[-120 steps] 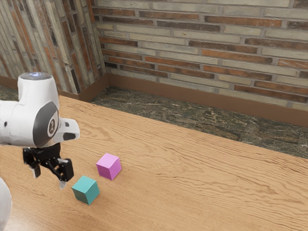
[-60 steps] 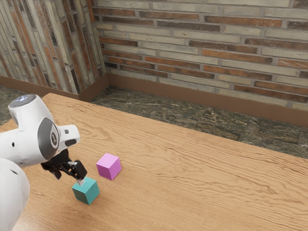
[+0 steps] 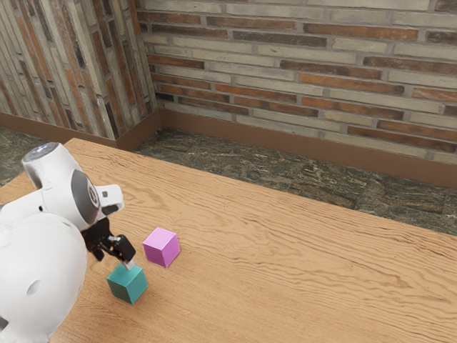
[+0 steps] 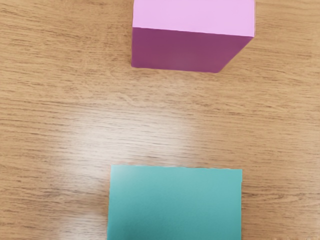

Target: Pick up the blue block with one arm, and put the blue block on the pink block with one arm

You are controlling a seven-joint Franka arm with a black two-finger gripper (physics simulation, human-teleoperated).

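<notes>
Dropped lower since half a second ago: jaws now just above blue block (image 3: 127, 283), pink block (image 3: 161, 247) just beyond. Can't tell how open the jaws are. Grasp looks next.

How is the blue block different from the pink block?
The blue block is a greenish blue; the pink block is light pink. The blue block sits right by the arm; the pink block lies farther off, toward the brick wall. Both are similar-sized cubes, flat on the wooden table, not touching.
</notes>
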